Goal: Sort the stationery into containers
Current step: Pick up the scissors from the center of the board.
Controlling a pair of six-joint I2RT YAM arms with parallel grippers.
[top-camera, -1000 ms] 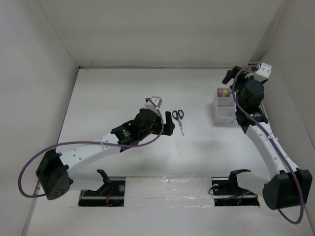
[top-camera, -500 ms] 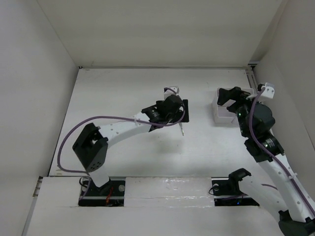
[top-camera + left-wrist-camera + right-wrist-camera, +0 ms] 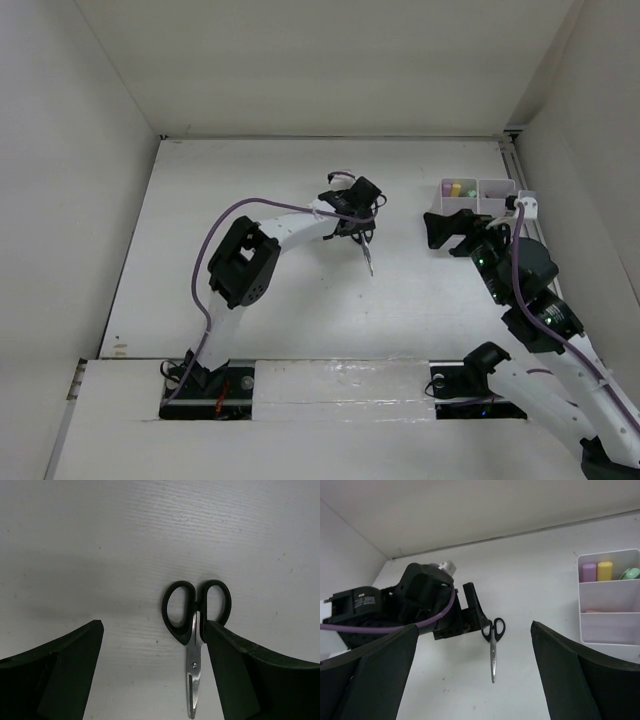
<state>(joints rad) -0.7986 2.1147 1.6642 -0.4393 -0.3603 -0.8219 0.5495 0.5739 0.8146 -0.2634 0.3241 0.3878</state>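
Black-handled scissors (image 3: 195,630) lie flat on the white table, blades pointing toward the near edge (image 3: 369,260). My left gripper (image 3: 152,625) hangs right over them, open. The left handle sits between its fingers, and the right finger (image 3: 235,670) touches the right handle. The white organizer (image 3: 492,197) stands at the back right; a far compartment holds pink (image 3: 589,572), yellow (image 3: 605,570) and green (image 3: 630,573) sticks. My right gripper (image 3: 447,228) is open and holds nothing, just left of the organizer and facing the scissors (image 3: 493,647). No pens or bottle show.
White walls close the table in at the back and on both sides. The left arm's purple cable (image 3: 215,250) loops over the table's left half. The right arm's cable (image 3: 520,270) runs along its forearm.
The left arm reached forward, bringing its gripper down over the scissors, and its jaws narrowed a little. The right gripper drew back from above the organizer to its left side.
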